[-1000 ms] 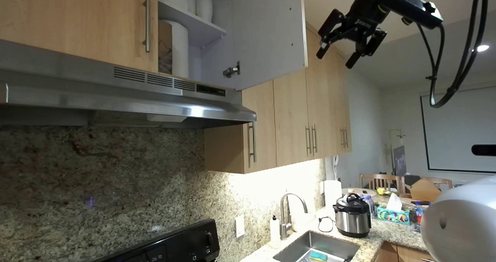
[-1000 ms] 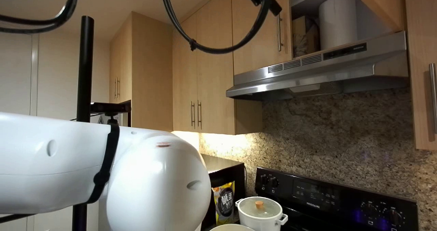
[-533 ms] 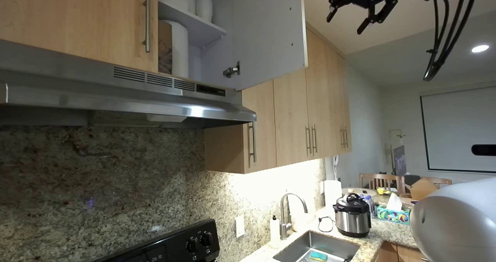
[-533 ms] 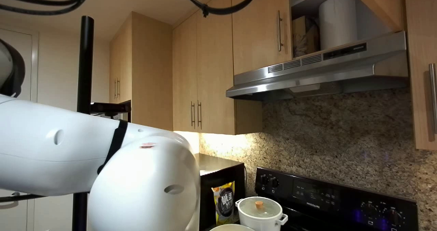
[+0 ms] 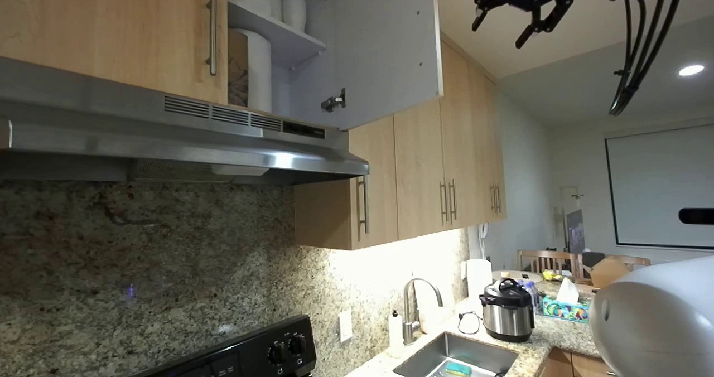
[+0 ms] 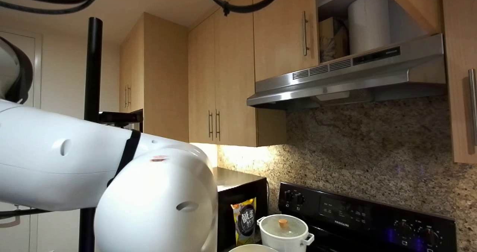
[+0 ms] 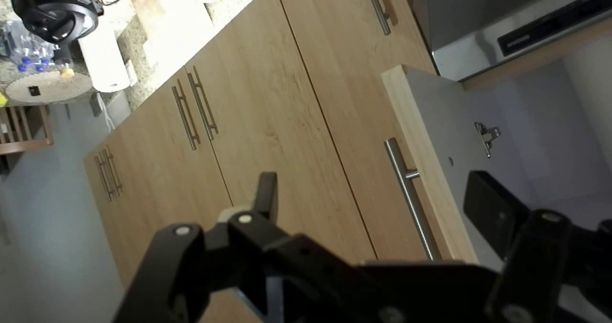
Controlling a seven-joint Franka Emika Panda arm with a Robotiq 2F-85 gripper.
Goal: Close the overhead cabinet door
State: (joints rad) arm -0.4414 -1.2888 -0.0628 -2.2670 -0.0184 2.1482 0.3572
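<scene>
The overhead cabinet door [image 5: 385, 48] stands wide open above the range hood, its whitish inner face and two metal hinges showing in an exterior view. Its light-wood face also shows at the top right of an exterior view [image 6: 421, 6]. In the wrist view the door's edge [image 7: 430, 160] and steel bar handle [image 7: 411, 194] appear between the finger outlines, farther away. My gripper [image 5: 500, 33] is open and empty, high up and to the right of the door's free edge, apart from it. It also shows open in the wrist view [image 7: 375, 189]. The handle's lower end is hidden by the gripper body.
The steel range hood [image 5: 223, 137] is below the open cabinet, which holds a white roll [image 6: 369, 22]. A closed cabinet door [image 5: 111, 31] and more closed cabinets [image 5: 418, 170] flank it. The white arm [image 6: 160, 199] stands before the stove and a white pot [image 6: 283, 233].
Over the first half second my gripper rose and shifted slightly right in an exterior view, and the white arm swung with it. Since then it has barely moved. The door has stayed still.
</scene>
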